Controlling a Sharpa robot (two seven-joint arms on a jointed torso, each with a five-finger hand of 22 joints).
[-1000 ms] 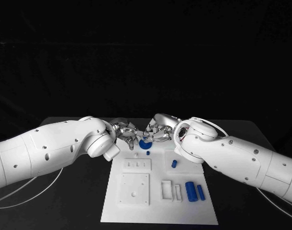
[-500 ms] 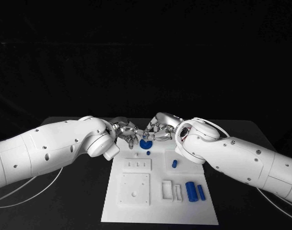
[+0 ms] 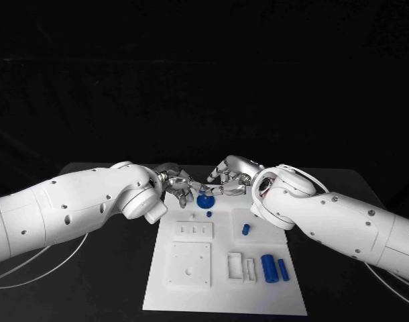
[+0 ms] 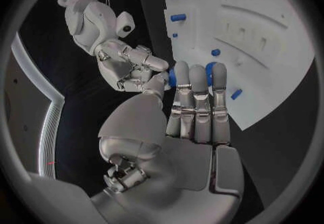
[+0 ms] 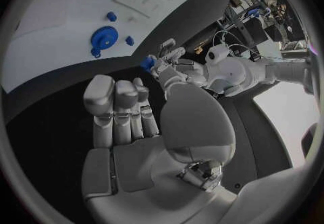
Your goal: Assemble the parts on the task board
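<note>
Your left hand pinches a small blue part at its fingertips, while your right hand hovers just beside it with fingers apart and holding nothing. Both hang over the far edge of the task board. The blue gear lies flat on the board just beneath and between the two hands, its axis upright, about equally near each. I cannot tell which way the pinched part's long axis points.
</note>
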